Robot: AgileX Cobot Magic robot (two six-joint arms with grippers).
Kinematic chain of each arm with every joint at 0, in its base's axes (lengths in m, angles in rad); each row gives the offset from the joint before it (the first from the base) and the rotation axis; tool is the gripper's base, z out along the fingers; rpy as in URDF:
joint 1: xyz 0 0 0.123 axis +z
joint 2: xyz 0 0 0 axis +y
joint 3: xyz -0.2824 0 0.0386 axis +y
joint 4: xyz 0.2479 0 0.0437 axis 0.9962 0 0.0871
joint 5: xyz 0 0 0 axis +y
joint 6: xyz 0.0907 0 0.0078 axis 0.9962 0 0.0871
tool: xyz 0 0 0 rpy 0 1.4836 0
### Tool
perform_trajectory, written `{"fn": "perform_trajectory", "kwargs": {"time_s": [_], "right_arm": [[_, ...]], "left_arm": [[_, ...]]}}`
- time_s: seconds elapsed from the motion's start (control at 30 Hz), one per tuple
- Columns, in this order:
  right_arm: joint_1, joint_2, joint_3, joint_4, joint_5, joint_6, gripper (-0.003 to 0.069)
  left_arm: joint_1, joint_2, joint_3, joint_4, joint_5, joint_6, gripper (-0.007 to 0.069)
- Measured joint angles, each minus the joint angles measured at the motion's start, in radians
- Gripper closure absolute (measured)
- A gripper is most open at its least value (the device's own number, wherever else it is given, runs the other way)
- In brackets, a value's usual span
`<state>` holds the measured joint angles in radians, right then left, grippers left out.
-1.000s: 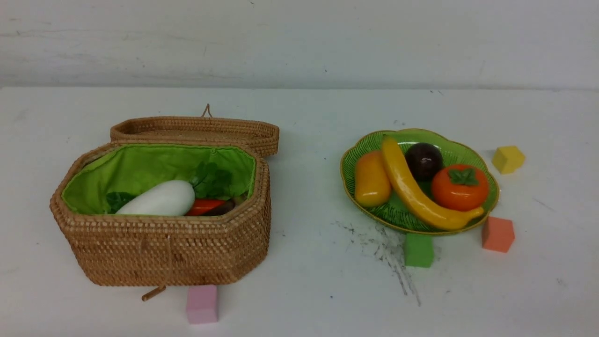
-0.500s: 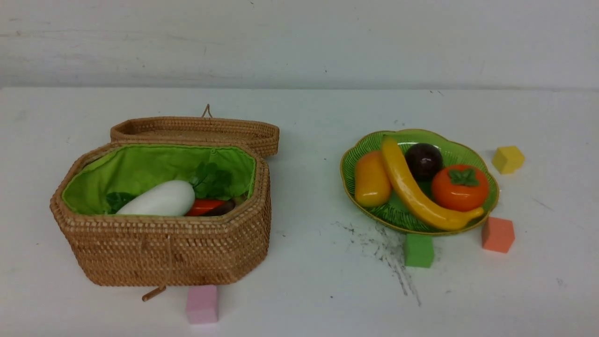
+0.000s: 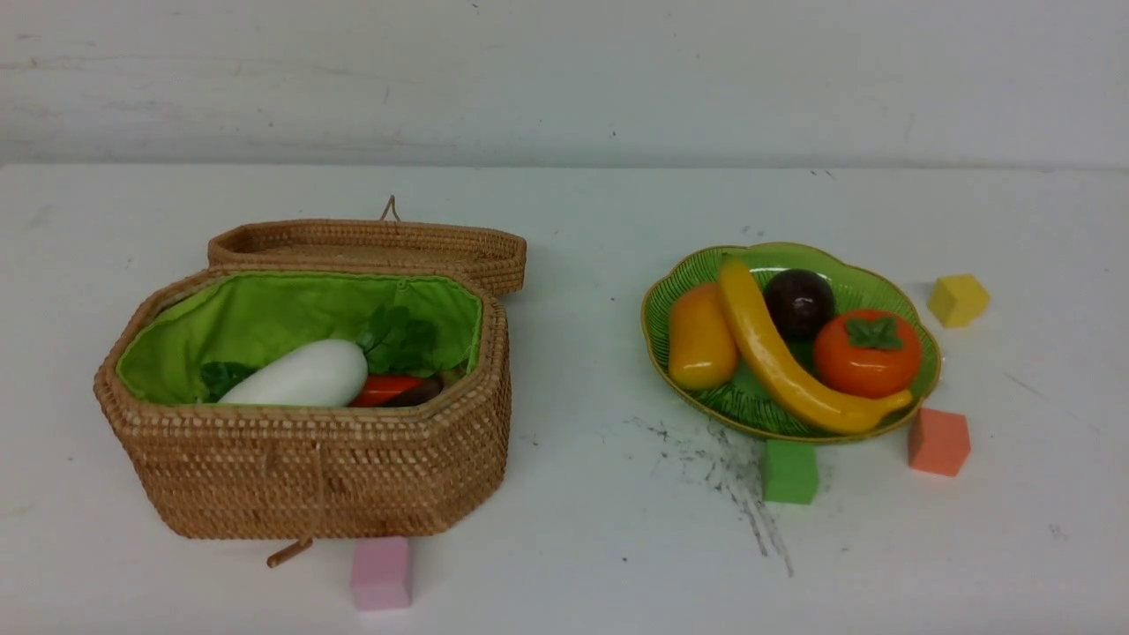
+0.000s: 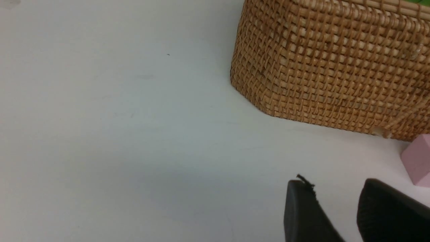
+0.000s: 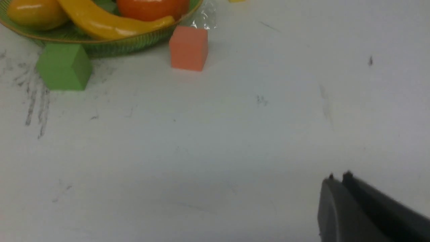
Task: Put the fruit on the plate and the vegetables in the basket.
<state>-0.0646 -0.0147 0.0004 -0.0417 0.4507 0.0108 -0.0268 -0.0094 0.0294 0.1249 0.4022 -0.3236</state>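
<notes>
The mango (image 3: pixel 701 337), banana (image 3: pixel 794 366), maroon ball (image 3: pixel 799 302) and persimmon (image 3: pixel 867 353) lie on the plate (image 3: pixel 882 287) at 3 o'clock. The radish (image 3: pixel 300 376), carrot (image 3: pixel 385 389) and eggplant (image 3: pixel 418 392) lie in the basket (image 3: pixel 309 476) at 9 o'clock. The left gripper (image 4: pixel 339 196) stands partly open and empty; the right gripper (image 5: pixel 339 178) is closed and empty.

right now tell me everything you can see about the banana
The banana is a long, curved, glossy yellow toy piece, likely plastic, with bright highlights. It lies on the green plate, running from the far rim towards the near rim, where its tip sits on the edge. The mango lies along its left side; the dark maroon ball and persimmon sit on its right, close against it. No claw is near it.
</notes>
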Motion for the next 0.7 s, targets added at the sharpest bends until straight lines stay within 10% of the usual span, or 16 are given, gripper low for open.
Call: {"fn": "perform_trajectory", "kwargs": {"time_s": [0.7], "right_arm": [[0.0,0.0,0.012,0.005,-0.057,0.001,0.0603]], "left_arm": [[0.0,0.0,0.0,0.0,0.0,0.0,0.0386]]}}
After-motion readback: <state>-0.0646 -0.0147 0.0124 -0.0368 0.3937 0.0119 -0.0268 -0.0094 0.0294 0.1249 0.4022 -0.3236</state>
